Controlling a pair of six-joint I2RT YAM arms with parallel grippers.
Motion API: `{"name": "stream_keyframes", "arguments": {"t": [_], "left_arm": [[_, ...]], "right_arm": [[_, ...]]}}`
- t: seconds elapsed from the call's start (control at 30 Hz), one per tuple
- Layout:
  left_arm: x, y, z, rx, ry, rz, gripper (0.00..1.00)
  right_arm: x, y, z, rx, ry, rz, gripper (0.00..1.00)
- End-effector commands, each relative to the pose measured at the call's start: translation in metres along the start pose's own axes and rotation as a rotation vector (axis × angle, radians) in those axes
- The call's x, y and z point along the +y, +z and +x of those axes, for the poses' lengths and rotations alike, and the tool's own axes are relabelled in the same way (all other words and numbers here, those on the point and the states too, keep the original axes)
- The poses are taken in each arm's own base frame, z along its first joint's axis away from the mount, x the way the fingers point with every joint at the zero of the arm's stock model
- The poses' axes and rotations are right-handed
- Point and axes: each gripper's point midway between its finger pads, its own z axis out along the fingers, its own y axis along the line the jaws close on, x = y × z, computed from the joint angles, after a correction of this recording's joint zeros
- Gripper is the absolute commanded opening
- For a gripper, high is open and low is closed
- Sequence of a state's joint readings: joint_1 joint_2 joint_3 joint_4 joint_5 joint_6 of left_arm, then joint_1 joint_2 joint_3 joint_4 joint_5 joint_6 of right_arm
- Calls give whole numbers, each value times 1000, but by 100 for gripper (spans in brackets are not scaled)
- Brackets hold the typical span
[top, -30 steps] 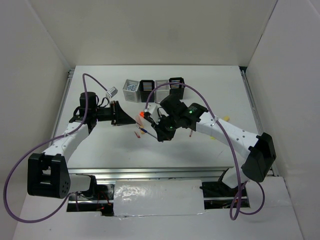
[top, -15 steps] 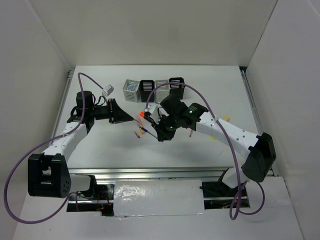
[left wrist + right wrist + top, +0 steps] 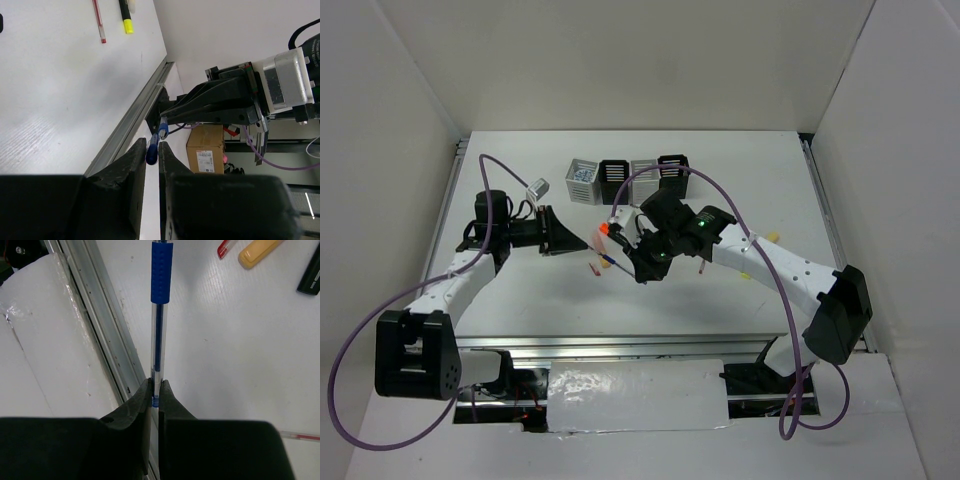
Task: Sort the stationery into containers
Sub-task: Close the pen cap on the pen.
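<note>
My right gripper (image 3: 634, 266) (image 3: 156, 383) is shut on the clear back end of the thin blue pen (image 3: 161, 275) (image 3: 608, 262) and holds it level above the table. My left gripper (image 3: 587, 244) (image 3: 152, 143) faces it, and the dark-blue cap at the pen's tip sits pinched between its narrow-set jaws. The containers (image 3: 614, 181) stand in a row at the back. A light-orange marker (image 3: 603, 230) and a tiny red piece (image 3: 594, 270) lie under the pen. The red pen (image 3: 99, 22) (image 3: 225, 247), the yellow-black highlighter (image 3: 126, 17) and the peach marker (image 3: 260, 252) lie on the table.
An aluminium rail (image 3: 640, 345) runs along the table's near edge. White walls close in the left, right and back. Purple cables (image 3: 380, 310) loop off both arms. A cardboard box (image 3: 206, 148) sits below the table edge.
My left wrist drew back to the left a little, then came forward and down again, its fingertips staying near the pen's end. The right gripper and pen stayed still.
</note>
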State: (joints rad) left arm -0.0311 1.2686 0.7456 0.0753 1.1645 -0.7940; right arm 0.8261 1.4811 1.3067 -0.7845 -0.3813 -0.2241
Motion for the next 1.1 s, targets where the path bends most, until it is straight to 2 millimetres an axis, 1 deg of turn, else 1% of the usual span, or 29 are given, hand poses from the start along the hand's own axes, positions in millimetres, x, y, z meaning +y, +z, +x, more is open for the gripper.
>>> {"name": "stream_keyframes", "arguments": {"t": [0.0,0.13,0.43,0.5,0.7,0.8,1.07], "left_arm": [[-16,-1,1,-1,58,38,0],[-19,-1,0,-3,58,46,0],[-19,-1,-16,-29,87,23,0],[-19,-1,-16,-28,86,26,0],[-19,-2,-14,-29,79,27,0],[-18,-1,-10,-23,68,27,0],[-20,7,-4,-10,76,27,0]], "right_arm": [[0,-6,-15,-55,-8,0,0],[0,-5,-16,-51,-6,-3,0],[2,-7,-12,-52,-8,-3,0],[1,-7,-12,-53,-9,-2,0],[2,-6,-12,-51,-7,-7,0],[1,-6,-15,-58,-10,-5,0],[1,-3,-14,-47,-7,-10,0]]}}
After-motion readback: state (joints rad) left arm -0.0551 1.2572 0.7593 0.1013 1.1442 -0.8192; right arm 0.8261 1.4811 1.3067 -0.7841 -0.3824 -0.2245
